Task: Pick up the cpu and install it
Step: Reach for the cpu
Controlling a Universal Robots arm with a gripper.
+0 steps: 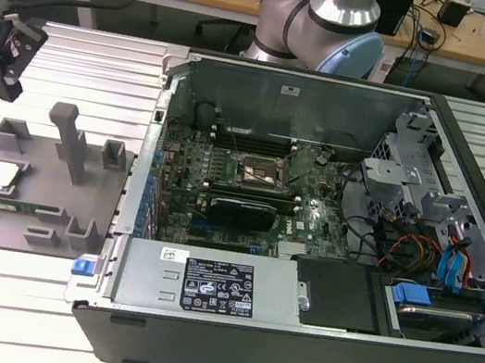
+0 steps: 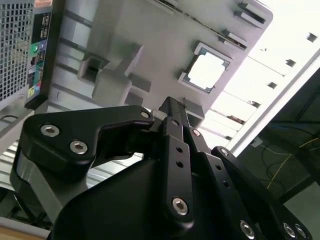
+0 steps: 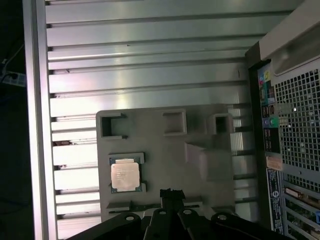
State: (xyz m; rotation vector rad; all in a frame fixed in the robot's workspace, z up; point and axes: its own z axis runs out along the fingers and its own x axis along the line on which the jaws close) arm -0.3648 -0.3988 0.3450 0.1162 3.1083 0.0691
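The cpu (image 1: 1, 176) (image 2: 206, 72) (image 3: 125, 175) is a small square chip with a pale silvery top. It lies flat in a pocket of the grey tray (image 1: 32, 229) (image 2: 150, 40) (image 3: 165, 150) at the exterior view's left. My gripper (image 1: 7, 88) (image 2: 169, 105) (image 3: 171, 192) hangs above the tray's far edge, well clear of the chip. Its black fingers are shut together and hold nothing. The dark metal-framed socket (image 1: 258, 173) sits in the middle of the motherboard inside the open computer case (image 1: 290, 340).
A thin green memory stick (image 1: 17, 206) lies in the tray just in front of the cpu. Grey posts (image 1: 69, 140) rise from the tray. The case wall (image 1: 145, 174) stands right beside the tray. The slatted metal table (image 1: 4, 309) runs under everything.
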